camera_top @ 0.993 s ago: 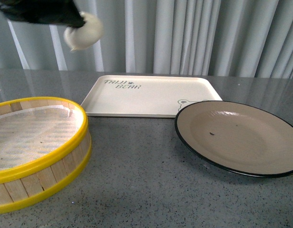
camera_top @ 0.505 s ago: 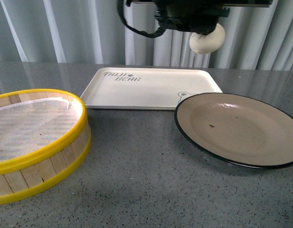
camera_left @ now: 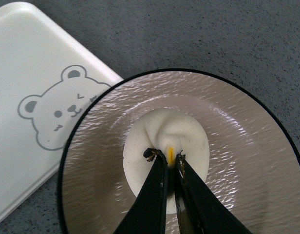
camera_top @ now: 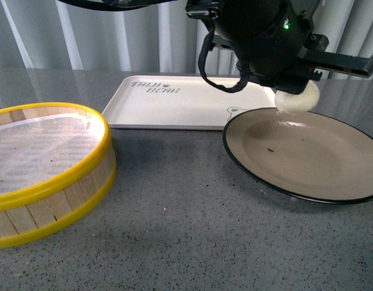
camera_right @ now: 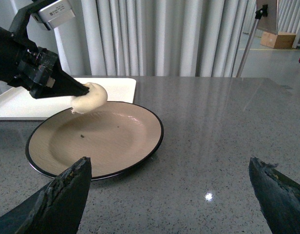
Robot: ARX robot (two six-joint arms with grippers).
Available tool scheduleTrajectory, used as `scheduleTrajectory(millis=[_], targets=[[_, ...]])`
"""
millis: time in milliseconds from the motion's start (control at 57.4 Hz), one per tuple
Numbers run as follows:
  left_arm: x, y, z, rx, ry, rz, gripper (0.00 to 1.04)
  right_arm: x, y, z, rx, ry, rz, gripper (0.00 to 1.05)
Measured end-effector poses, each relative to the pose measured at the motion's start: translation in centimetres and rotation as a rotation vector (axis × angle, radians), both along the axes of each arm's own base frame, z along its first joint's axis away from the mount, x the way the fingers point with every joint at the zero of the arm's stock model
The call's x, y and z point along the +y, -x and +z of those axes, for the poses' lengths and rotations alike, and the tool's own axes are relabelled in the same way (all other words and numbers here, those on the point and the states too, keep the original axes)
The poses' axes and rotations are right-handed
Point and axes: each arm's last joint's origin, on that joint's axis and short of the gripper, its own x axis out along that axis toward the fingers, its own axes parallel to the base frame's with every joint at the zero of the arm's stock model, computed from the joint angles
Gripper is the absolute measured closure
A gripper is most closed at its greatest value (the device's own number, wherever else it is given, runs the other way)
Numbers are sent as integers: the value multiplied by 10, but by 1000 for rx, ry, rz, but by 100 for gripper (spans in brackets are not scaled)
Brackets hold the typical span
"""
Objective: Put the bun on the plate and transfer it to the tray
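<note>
Front view: left claw [camera_top: 290, 91] clenched on the bun [camera_top: 298, 100], arm reaching in from above, black housing hides most of the fingers. Bun hangs at the far edge of the plate [camera_top: 307, 170], directly under the claw. Bun tilted, pleated top toward the claw. Plate sits on the grey counter [camera_top: 186, 242], right of centre. Tray [camera_top: 174, 109] lies behind it, flat, lettering at its far left corner and the bear drawing at the corner nearest the plate. Plate rim just beside that tray corner; touching or not, cannot tell. Yellow-rimmed steamer basket [camera_top: 50, 160] sits on the left, well apart from the plate.

Left wrist view: two black fingers nearly together, tips pinching the bun's twisted top, a bit of yellow showing between the tips. Bun is seen against the plate's grey-brown inside, with bare plate showing around it. Bear drawing on the tray just beside the plate rim.

Right wrist view: right claw [camera_right: 168, 159] released, fingers spread wide, nothing between them, over bare counter near the plate. From here the bun looks raised slightly above the plate near its far rim, gripped at one side by the left claw. Contact between bun and plate not clear. Tray behind, nothing on the part that shows.
</note>
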Motion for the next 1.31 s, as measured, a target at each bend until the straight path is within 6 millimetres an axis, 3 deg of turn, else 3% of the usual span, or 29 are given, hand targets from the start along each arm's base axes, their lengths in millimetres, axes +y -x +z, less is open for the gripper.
scheduleTrajectory(millis=[645, 1220, 1307], targets=[[-36, 12, -49, -21, -168, -106, 101, 0, 0, 0, 0, 0, 0, 8], [-40, 3, -50, -76, -215, -81, 101, 0, 0, 0, 0, 0, 0, 8], [-39, 2, -50, -75, -217, -79, 91, 0, 0, 0, 0, 0, 0, 8]])
